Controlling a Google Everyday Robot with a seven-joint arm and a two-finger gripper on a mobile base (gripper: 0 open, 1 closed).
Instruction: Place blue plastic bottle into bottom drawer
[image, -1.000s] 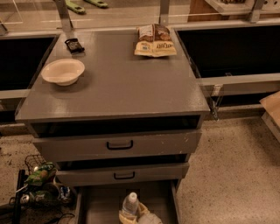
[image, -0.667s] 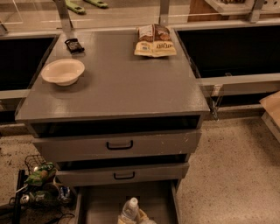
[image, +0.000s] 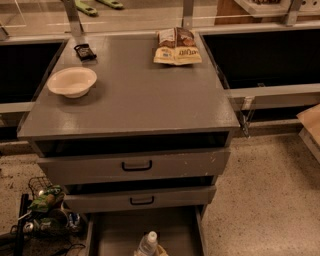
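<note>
The blue plastic bottle (image: 148, 243), clear with a white cap, stands upright at the bottom edge of the camera view, inside the open bottom drawer (image: 117, 232). Only its top part shows. The bottom drawer is a grey tray pulled out under two closed drawers. My gripper (image: 157, 251) shows only as a pale sliver at the frame's bottom edge, right beside the bottle and gripping it low down; the rest of it is out of view.
The grey cabinet top (image: 140, 100) holds a white bowl (image: 72, 81), a snack bag (image: 176, 46) and a small black object (image: 85, 51). Two upper drawers with black handles (image: 136, 165) are closed. A wire basket of clutter (image: 47, 205) sits on the floor at left.
The bottle and my gripper have moved down together into the bottom drawer, so less of both shows at the frame's bottom edge.
</note>
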